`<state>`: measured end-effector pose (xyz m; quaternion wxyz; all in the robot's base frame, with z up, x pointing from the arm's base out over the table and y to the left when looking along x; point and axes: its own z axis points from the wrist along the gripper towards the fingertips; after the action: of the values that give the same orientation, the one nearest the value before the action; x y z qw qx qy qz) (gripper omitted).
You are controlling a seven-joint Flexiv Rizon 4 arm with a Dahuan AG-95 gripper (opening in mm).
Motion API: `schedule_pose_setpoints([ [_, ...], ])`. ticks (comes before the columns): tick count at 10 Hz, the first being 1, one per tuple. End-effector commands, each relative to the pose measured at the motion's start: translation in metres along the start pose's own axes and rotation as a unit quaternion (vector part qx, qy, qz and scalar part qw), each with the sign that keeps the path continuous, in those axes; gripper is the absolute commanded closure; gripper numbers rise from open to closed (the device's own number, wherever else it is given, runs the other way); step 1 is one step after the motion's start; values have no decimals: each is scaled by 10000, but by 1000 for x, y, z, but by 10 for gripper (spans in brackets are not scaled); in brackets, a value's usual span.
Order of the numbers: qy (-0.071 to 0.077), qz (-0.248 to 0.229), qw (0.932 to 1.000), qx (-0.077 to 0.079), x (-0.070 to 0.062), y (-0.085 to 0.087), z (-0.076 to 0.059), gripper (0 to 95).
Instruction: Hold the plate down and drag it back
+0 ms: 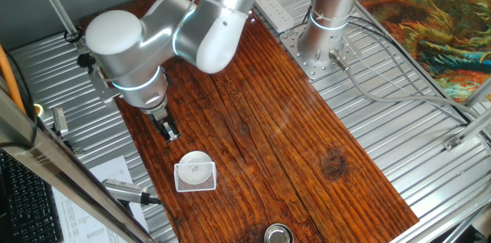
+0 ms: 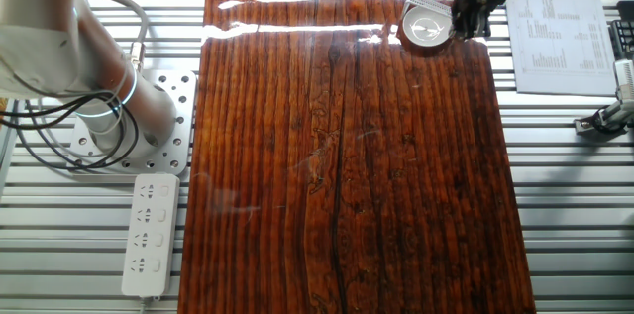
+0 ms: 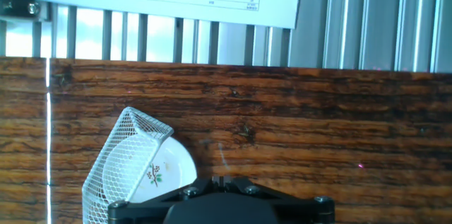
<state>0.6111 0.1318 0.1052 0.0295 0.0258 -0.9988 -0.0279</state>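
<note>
The plate (image 1: 192, 162) is small, round and white, and lies near the wooden board's left edge. A white mesh basket (image 1: 196, 179) lies over part of it. In the hand view the plate (image 3: 169, 174) shows a small floral mark, and the basket's side crosses its left side. My gripper (image 1: 168, 129) hangs just beside the plate and does not touch it. Its fingers are together with nothing between them. From the other fixed view the gripper (image 2: 470, 15) stands at the right rim of the plate (image 2: 424, 29). The hand view shows the fingertips (image 3: 223, 179) just right of the plate.
A round metallic cup (image 1: 278, 234) sits at the board's near end. A printed sheet (image 2: 560, 32) lies on the aluminium slats beside the board. The arm's base (image 1: 322, 44) and a power strip (image 2: 149, 235) stand off the board's other side.
</note>
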Motion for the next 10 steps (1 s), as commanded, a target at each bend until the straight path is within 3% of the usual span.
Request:
schedule_pose_setpoints([
  [1, 70, 87, 9999, 65, -3, 1, 1, 950],
  [4, 52, 99, 9999, 125, -3, 1, 1, 950],
  [6, 34, 161, 9998, 100, -3, 1, 0, 950],
  [8, 125, 78, 9999, -8, -3, 1, 0, 950],
  [9, 148, -5, 9999, -40, -3, 1, 0, 760],
  [10, 153, -41, 9998, -105, -3, 1, 0, 760],
])
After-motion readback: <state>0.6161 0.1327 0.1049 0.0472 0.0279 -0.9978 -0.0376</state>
